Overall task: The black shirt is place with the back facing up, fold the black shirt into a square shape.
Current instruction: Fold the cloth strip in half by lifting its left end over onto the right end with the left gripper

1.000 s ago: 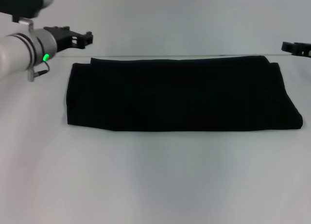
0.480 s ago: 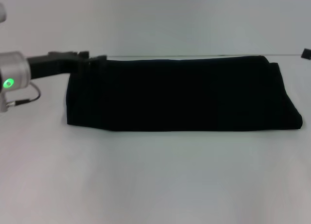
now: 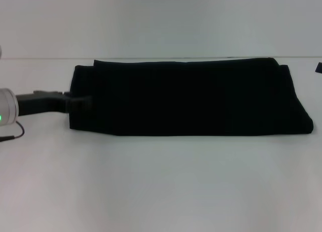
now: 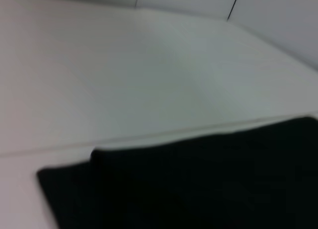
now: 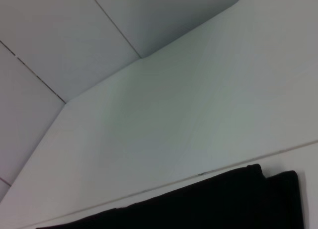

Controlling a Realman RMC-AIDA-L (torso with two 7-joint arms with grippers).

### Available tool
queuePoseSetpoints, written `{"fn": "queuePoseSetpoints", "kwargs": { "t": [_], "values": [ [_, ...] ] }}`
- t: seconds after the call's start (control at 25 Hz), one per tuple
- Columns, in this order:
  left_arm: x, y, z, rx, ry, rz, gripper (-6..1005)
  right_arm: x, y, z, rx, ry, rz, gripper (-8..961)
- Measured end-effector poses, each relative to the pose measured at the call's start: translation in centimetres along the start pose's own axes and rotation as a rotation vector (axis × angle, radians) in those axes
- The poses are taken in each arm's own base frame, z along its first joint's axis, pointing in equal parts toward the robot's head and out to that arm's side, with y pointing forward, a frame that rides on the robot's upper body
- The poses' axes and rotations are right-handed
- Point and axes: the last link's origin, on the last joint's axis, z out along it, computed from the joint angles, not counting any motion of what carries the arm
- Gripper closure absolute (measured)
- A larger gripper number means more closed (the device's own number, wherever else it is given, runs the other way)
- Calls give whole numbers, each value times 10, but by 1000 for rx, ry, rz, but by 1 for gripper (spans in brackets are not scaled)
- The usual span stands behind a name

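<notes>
Lying flat on the white table [image 3: 161, 181], the black shirt [image 3: 186, 97] is folded into a long horizontal band, its ends doubled in so that a second layer edge shows near each short side. The left gripper [image 3: 80, 101] reaches in low from the robot's left, and its dark fingertips hover above the shirt's left edge about halfway down that side; black on black, so whether the jaws are apart or closed cannot be told. Only a dark sliver of the right gripper [image 3: 319, 67] shows at the frame's right border, clear of the shirt's right end, its jaws unreadable.
</notes>
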Motion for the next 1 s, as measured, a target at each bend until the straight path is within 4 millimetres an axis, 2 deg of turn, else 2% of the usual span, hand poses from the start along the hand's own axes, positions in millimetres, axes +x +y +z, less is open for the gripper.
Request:
{"fn": "queuePoseSetpoints", "kwargs": {
  "t": [0.4,0.92,1.0],
  "values": [
    [-20,-6,12,59,-67,-43,361,-10,3,5,15,-15,-4,247],
    [-23,-3,17,46,-105,-25,367,-13,2,8,28,-24,-6,246],
    [-23,-4,17,50,-114,-13,392,-13,2,8,30,-25,-5,245]
  ]
}}
